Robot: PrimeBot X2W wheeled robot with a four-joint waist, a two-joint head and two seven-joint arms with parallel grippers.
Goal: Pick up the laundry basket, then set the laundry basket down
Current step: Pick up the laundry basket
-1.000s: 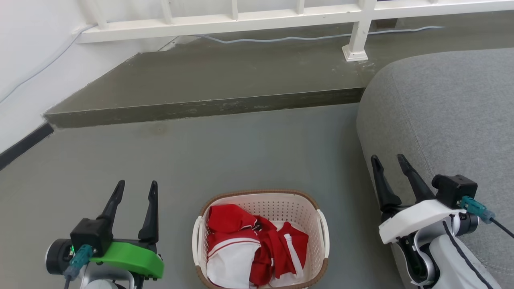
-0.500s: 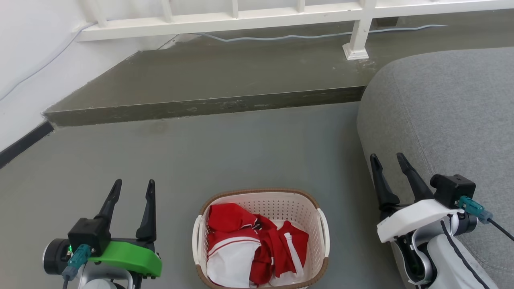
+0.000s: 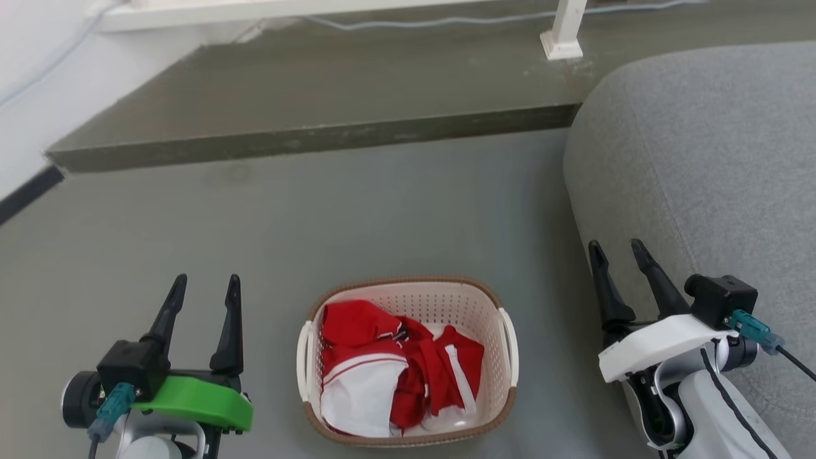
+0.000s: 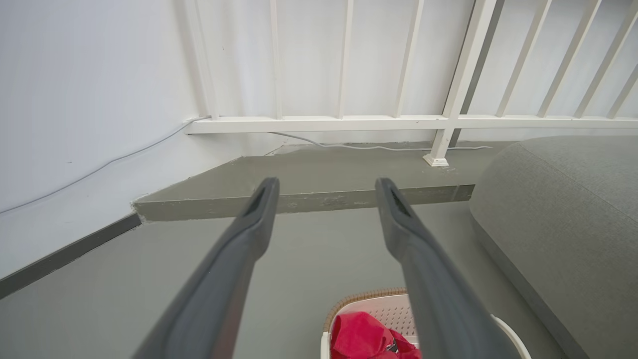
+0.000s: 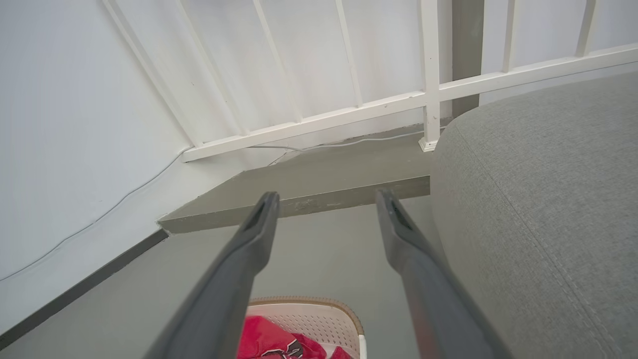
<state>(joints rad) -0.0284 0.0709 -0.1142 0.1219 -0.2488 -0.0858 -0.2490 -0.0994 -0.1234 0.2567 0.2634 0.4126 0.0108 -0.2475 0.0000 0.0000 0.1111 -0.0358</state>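
The laundry basket (image 3: 446, 299) is cream-white perforated plastic with a brown woven rim and white loop handles. It rests on the grey floor at the lower middle of the head view, holding red and white clothes (image 3: 395, 370). My left gripper (image 3: 205, 288) is open, left of the basket and apart from it. My right gripper (image 3: 617, 250) is open to the basket's right, beside the sofa. The basket's far rim (image 4: 369, 296) peeks in at the bottom of the left wrist view, and also low in the right wrist view as the basket rim (image 5: 309, 302).
A grey fabric sofa (image 3: 714, 166) fills the right side. A raised dark step (image 3: 319, 137) runs across behind the basket, with a white railing post (image 3: 561, 32) and a cable on it. A white wall (image 3: 25, 115) with dark skirting lies at left.
The head camera has tilted down, so the scene has shifted up in view and the basket shows more fully. Both grippers stay open beside the basket.
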